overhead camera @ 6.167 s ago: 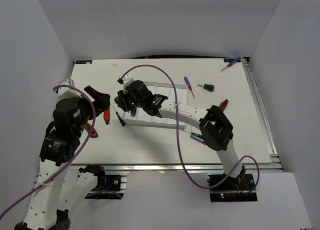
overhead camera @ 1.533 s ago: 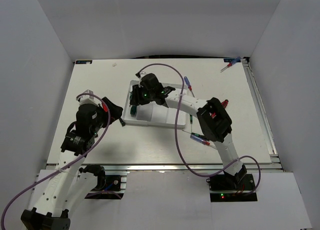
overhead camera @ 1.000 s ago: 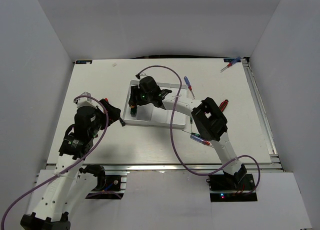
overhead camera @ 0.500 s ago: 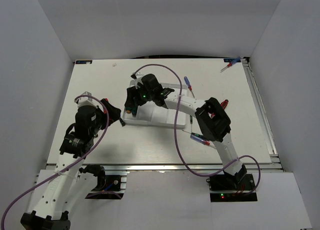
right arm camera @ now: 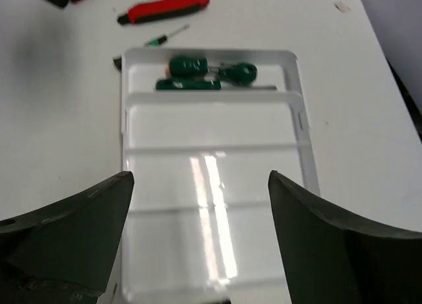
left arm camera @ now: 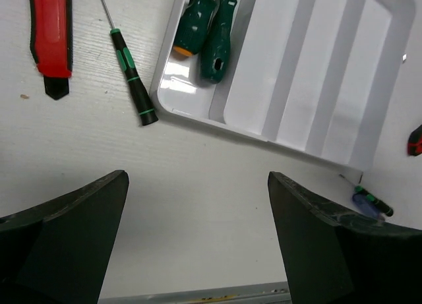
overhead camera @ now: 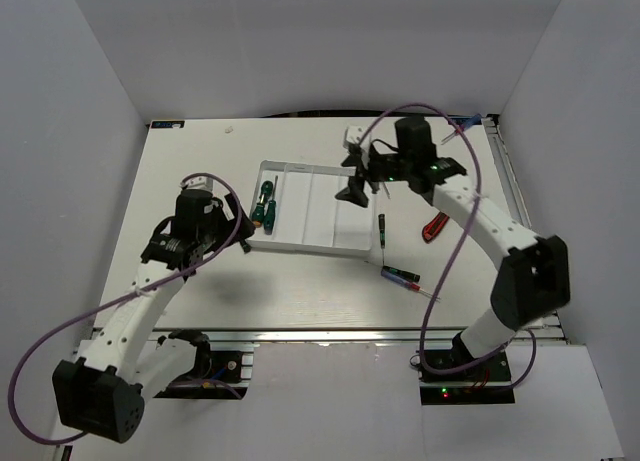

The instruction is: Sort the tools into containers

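Between picks: I'm hovering left gripper (left arm camera: pixel 197 177) and right gripper (right arm camera: pixel 200 176) with jaws wide, empty. Probably targeting the thin green driver (left arm camera: pixel 132 80) beside the tray (left arm camera: pixel 290 73) next.

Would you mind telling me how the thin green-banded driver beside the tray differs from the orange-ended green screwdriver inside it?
The thin driver lies on the table outside the tray; the orange-ended screwdriver lies in its end compartment. The driver's handle is slim, black with green bands; the screwdriver's is stout and dark green. Both lie flat, ungripped.
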Controlling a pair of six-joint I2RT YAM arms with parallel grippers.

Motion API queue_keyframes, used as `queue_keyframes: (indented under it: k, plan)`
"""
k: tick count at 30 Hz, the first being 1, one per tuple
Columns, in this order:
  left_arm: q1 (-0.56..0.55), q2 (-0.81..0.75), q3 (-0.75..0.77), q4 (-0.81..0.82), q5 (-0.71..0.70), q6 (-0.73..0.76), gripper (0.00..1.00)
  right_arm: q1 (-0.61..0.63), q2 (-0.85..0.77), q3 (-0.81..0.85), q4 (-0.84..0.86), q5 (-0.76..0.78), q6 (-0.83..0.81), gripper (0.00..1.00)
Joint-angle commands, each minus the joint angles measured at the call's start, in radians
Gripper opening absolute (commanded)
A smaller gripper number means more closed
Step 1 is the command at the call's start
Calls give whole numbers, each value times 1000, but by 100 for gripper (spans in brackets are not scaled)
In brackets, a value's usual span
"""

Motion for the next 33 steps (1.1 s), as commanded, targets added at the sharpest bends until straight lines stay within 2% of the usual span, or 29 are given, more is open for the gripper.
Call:
queue_keyframes:
  k: [1, 4, 9, 14, 16, 20, 27, 33]
  plan:
    - [8, 62, 66, -3, 37, 96, 98, -80, -139, -124, -86, 44, -263, 90]
    - [32, 164, 92, -3, 39, 141, 98, -178, -208, -170, -116, 59, -253, 89]
    - [154, 329, 172, 4, 71, 245, 98, -305, -210, -156, -357, 15, -358, 89]
    - [261, 490, 234, 27, 54, 322, 98, -366, -300, -267, -309, 7, -328, 89]
    - [304, 558, 259, 50, -2, 349, 98, -376, -329, -297, -298, 2, -314, 89]
    - [315, 665, 311, 76, -41, 388, 97, -396, -365, -322, -292, 1, -297, 89]
    - [315, 825, 415, 95, -50, 438, 86, -450, -383, -327, -289, -11, -256, 89]
    - [315, 915, 429, 102, -27, 445, 75, -488, -363, -319, -270, -25, -193, 89]
